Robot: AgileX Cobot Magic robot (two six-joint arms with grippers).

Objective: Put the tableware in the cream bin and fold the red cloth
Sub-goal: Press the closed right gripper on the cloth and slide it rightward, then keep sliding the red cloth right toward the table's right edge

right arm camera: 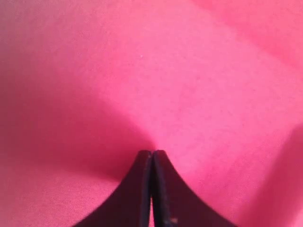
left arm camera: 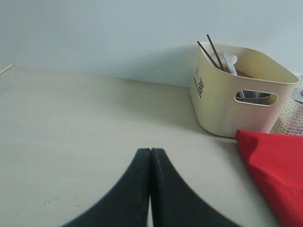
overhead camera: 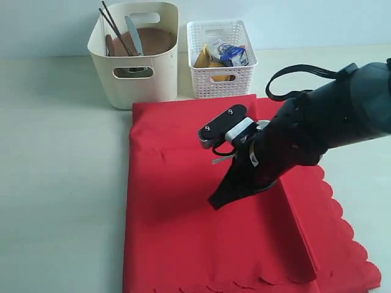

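The red cloth (overhead camera: 177,220) lies spread on the table, with a raised fold line (overhead camera: 299,232) along its right part and scalloped edges at the right and front. My right gripper (overhead camera: 214,201) is shut, its tips down on the middle of the cloth (right arm camera: 199,71), and nothing shows between the fingers (right arm camera: 163,189). The cream bin (overhead camera: 137,82) stands behind the cloth's left corner and holds dark chopsticks (overhead camera: 113,25), a steel knife (overhead camera: 134,33), a brown wooden plate (overhead camera: 154,40) and a steel cup (overhead camera: 137,70). My left gripper (left arm camera: 150,150) is shut over bare table, short of the cream bin (left arm camera: 222,101).
A white lattice basket (overhead camera: 221,78) with food items and a small carton stands right of the cream bin, touching the cloth's back edge. Bare pale table (overhead camera: 61,183) stretches left of the cloth. The right arm's dark body (overhead camera: 330,122) hangs over the cloth's right half.
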